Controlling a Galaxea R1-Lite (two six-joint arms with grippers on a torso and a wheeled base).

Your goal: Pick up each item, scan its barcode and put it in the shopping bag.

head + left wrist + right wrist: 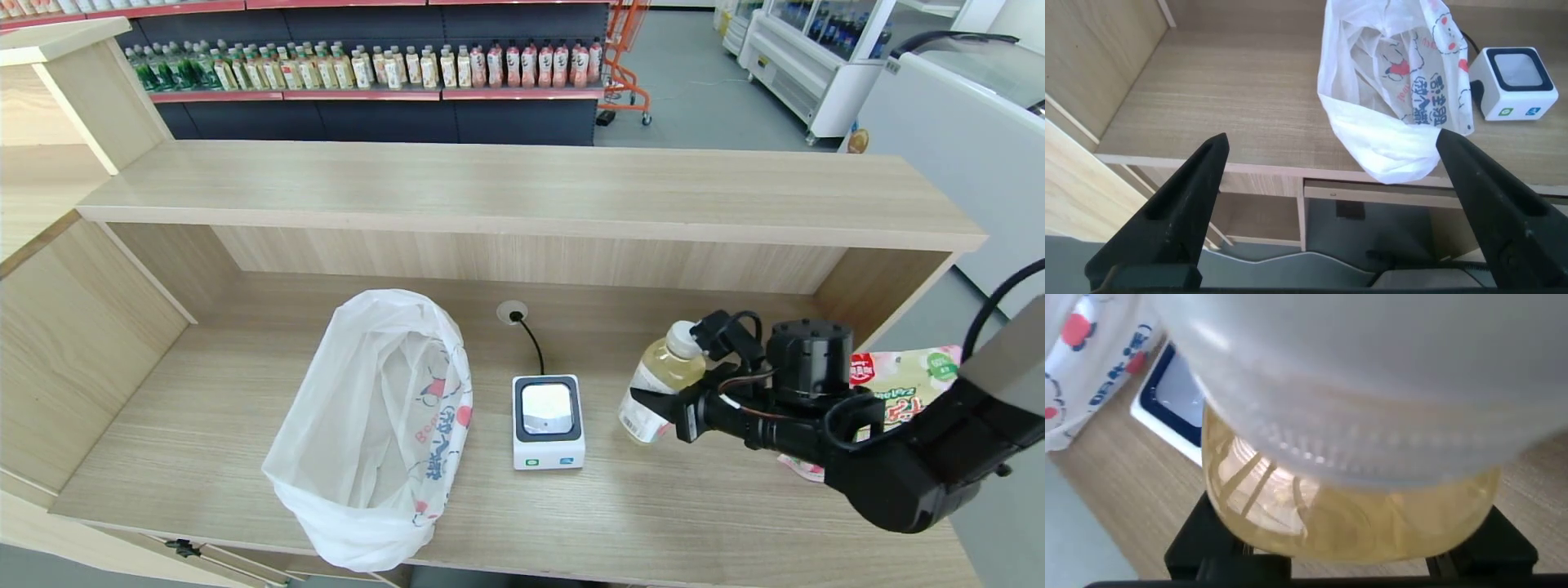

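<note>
Surface: a light counter [204, 425] with a wood-grain finish, walled at the back and at both sides, with a long flat ledge [522, 188] of the same material above it.
Room: a shop; behind the ledge is a dark shelf [367, 69] with a row of drink bottles, and white glass-topped freezers [816, 57] stand on the grey floor.
Right gripper [676, 371]: the jaws are clamped on the bottle [661, 384], one black finger on each side of it.
Bottle: clear plastic with pale yellow drink, a white cap and a label low on its body; it leans between the right jaws. I cannot tell if its base touches the counter.
Left gripper [1333, 143]: the jaws stand wide apart and hold nothing.
Shopping bag [375, 425]: thin white crinkled plastic with a red and blue print, mouth open, out in front of the left jaws.
Scanner [548, 420]: a small white box with rounded corners and a dark-framed glass window on top; it sits between the bag and the right jaws, and a black cable [532, 343] runs from it to a round hole.
Snack packet [898, 380]: soft and glossy, pink and green, behind the right jaws, partly hidden by the arm.
Left wrist view: it also shows the counter's front edge and a drawer front [1388, 196] under it.
Right wrist view: the ribbed bottle [1347, 514] is seen from very close, with the scanner [1167, 400] beyond it.
</note>
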